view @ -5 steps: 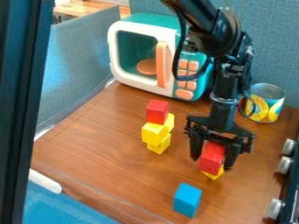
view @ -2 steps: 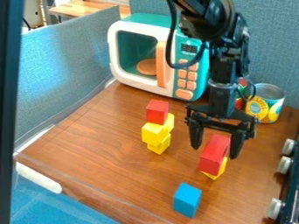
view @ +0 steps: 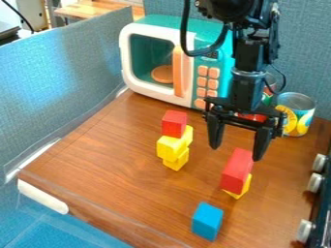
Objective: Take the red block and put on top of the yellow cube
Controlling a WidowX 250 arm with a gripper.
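Observation:
The black gripper point(view: 235, 152) hangs open at the right of the table, just above and behind the long red block point(view: 237, 170), with nothing between its fingers. That red block rests on a yellow cube point(view: 244, 188), which is partly hidden beneath it. To the left, a smaller red cube point(view: 174, 124) tops a stack of yellow blocks point(view: 172, 148).
A blue block point(view: 207, 221) sits near the front. A toy microwave point(view: 161, 63) stands at the back, with a can point(view: 295, 114) to its right and another can partly behind the gripper. Knobs point(view: 315, 182) line the right edge.
The gripper, earlier around the long red block, has opened and risen up and away from it. The red block has stayed on the yellow cube.

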